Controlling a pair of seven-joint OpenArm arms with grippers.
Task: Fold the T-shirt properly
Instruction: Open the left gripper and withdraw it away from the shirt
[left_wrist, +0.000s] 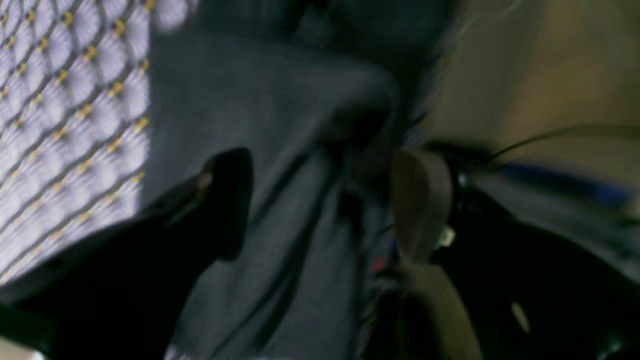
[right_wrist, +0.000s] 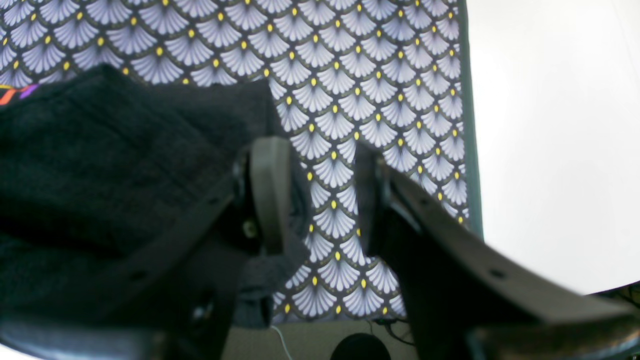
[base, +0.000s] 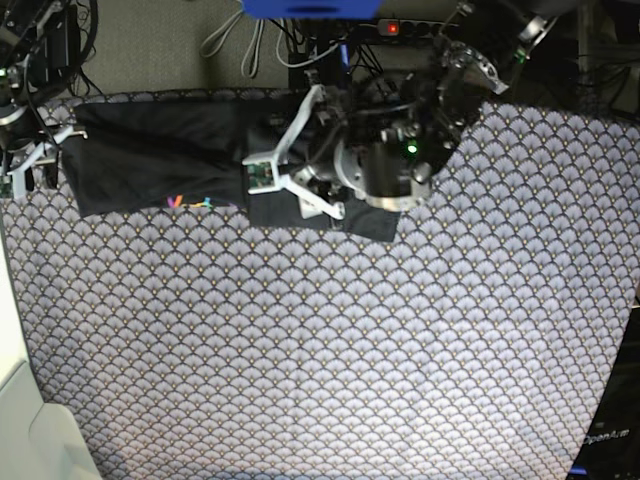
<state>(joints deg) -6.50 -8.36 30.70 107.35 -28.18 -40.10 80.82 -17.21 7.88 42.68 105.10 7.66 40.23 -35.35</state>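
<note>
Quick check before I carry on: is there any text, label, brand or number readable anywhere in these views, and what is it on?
No text can be read in any view.
T-shirt: a small multicoloured striped mark, too small to tell if it holds letters.
Bottom right corner of the base view: faint light lettering on a dark surface, too small and cut off to read.
Tablecloth: scallop pattern only, no writing.

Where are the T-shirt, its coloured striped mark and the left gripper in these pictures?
T-shirt (base: 150, 160): base view, flat dark fabric of its body.
Striped mark (base: 190, 202): base view, middle of the coloured stripes near the shirt's front edge.
Left gripper (base: 292, 170): base view, between its pale fingertips, above the shirt.
</note>
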